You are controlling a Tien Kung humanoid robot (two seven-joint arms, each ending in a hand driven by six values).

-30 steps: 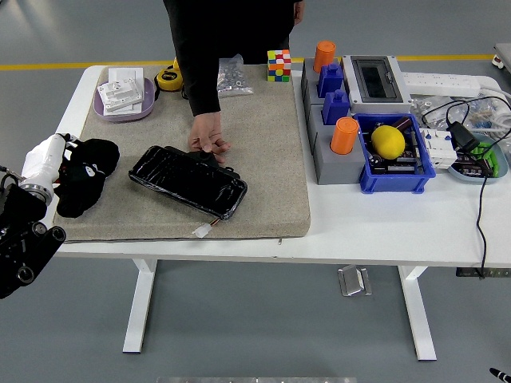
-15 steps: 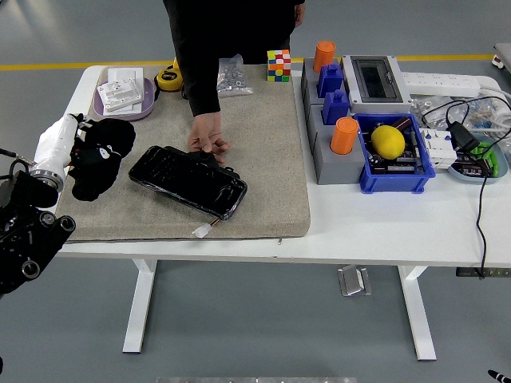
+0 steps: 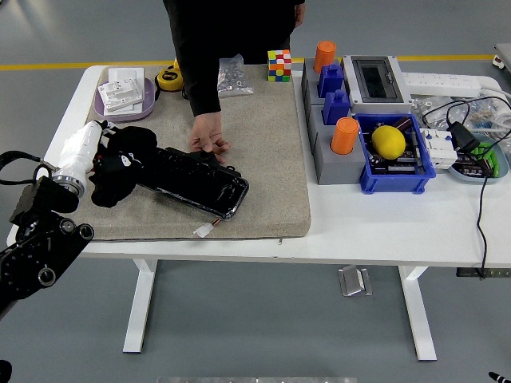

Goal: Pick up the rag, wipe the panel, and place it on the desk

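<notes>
A glossy black panel (image 3: 200, 181) lies tilted on the tan mat (image 3: 271, 159). My left hand (image 3: 100, 155), white with dark fingers, is shut on a black rag (image 3: 121, 163) that rests over the panel's left end. A person's hand (image 3: 207, 142) presses on the panel's far edge and holds it in place. My right hand is out of view.
A purple tray (image 3: 120, 110) with white parts, a yellow tape measure (image 3: 168, 77) and a bag of screws (image 3: 233, 76) sit at the back left. A colour cube (image 3: 279, 65), grey and blue blocks with orange cylinders (image 3: 344, 136) and a blue bin holding a yellow ball (image 3: 388, 141) stand to the right.
My left hand has carried the rag rightward from the mat's left edge onto the panel's left end. The person's hand has stayed on the panel.
</notes>
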